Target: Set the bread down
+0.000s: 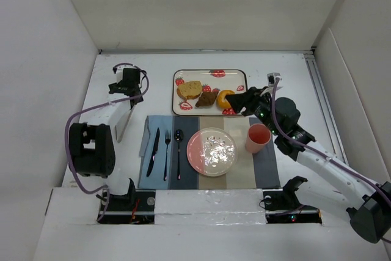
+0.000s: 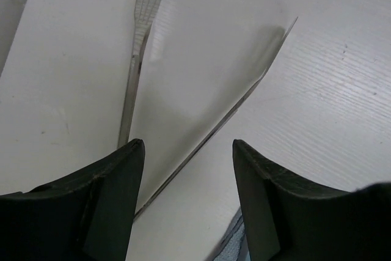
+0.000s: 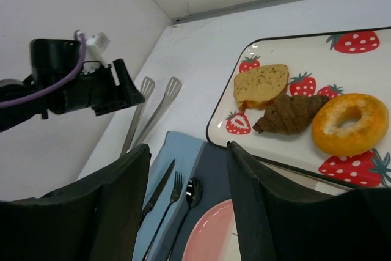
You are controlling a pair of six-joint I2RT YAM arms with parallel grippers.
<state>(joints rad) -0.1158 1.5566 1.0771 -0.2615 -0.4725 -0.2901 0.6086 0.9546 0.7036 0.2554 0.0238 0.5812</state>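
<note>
Bread (image 3: 292, 113): looks light, soft, crumbly; pinch gently across sides | left gripper (image 2: 186, 146) partly open, empty | right gripper (image 3: 187, 148) partly open, empty

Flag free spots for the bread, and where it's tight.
Free: the pink plate, bare, between spoon and pink cup; the table strip behind the tray. Tight: tray's near half, where loaf slice, brown wedge and donut crowd beside the right gripper.

Open passage over bare white tabletop (image 1: 208, 60) at 12 o'clock of strawberry-printed rectangular tray (image 1: 195, 76); 3 o'clock side blocked by black right gripper (image 3: 187, 147). Blocked at 3 o'clock of round pink plate (image 1: 192, 151) by upright pink cup (image 1: 258, 137).
</note>
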